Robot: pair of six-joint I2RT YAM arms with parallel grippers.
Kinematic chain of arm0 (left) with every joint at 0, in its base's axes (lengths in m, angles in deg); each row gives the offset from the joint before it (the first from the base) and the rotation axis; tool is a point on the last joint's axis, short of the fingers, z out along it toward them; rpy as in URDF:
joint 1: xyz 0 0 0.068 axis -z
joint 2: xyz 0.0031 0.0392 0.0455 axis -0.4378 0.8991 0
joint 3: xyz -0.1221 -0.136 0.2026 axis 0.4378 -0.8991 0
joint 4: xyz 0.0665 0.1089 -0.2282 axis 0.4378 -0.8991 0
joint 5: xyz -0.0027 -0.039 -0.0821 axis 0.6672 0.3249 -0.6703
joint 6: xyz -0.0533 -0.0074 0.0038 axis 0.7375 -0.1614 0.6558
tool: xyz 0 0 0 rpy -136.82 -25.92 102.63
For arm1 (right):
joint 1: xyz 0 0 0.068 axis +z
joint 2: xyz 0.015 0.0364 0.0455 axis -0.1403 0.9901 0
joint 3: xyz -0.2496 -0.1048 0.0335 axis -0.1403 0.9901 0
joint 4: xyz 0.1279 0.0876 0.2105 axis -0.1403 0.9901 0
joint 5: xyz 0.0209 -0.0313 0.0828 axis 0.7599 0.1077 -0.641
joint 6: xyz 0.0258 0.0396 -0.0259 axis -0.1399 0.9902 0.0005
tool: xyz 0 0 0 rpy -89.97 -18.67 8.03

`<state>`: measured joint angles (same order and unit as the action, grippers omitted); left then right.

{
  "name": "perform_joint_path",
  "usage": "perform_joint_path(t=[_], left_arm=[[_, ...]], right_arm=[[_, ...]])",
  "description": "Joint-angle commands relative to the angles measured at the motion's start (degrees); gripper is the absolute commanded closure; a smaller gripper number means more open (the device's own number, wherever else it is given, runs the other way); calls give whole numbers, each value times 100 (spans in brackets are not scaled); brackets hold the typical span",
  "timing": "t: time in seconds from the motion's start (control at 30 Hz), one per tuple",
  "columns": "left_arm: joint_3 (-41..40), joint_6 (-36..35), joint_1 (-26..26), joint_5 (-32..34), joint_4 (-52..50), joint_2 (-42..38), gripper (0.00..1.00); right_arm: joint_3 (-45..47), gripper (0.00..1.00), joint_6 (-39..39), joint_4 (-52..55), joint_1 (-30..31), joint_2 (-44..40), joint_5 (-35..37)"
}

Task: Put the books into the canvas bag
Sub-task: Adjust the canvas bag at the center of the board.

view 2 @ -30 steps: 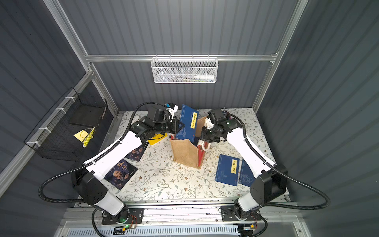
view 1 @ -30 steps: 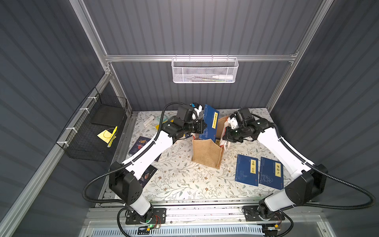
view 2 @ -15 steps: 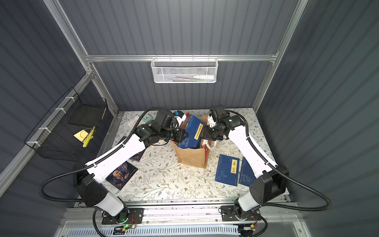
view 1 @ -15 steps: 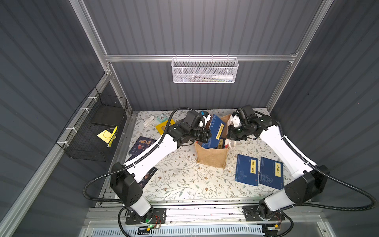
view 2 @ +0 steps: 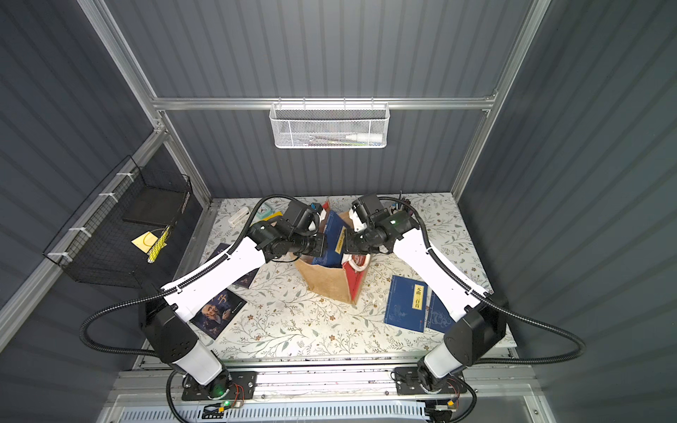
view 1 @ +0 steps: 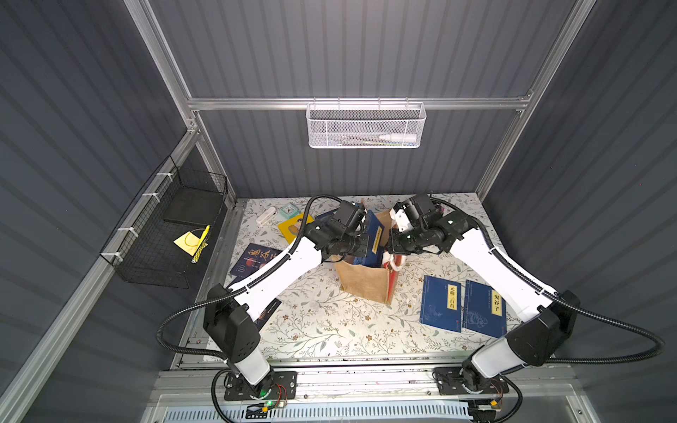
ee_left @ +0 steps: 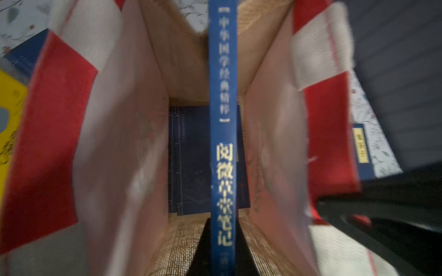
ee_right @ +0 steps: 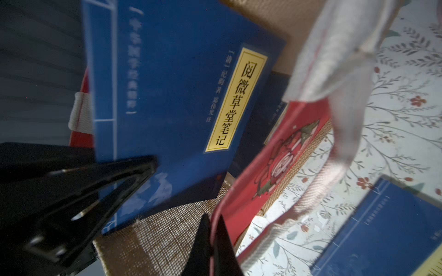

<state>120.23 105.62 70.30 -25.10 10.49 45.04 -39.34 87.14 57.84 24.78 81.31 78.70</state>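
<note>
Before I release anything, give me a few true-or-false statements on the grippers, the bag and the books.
1. The left gripper is shut on a blue book that is partly inside the canvas bag. True.
2. The right gripper is open and clear of the bag. False: it is shut on the bag's red side panel.
3. The bag holds nothing else. False: the left wrist view shows a dark blue book lying at its bottom.
4. Two blue books lie flat on the table, outside the bag. True.
</note>
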Motion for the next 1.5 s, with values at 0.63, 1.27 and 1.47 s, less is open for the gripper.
perform_joint_path(t=[0.63, 1.27, 1.47], left_arm=[[545, 893, 5, -1126, 65, 387, 100], [-518, 1669, -398, -2355, 1662, 477, 100], [-899, 1736, -395, -1901, 1780, 1002, 100]], right_arm=[[169, 100, 102, -518, 116, 110, -175], [358, 100, 100, -508, 92, 10, -225], [424, 100, 100, -510, 63, -61, -240]])
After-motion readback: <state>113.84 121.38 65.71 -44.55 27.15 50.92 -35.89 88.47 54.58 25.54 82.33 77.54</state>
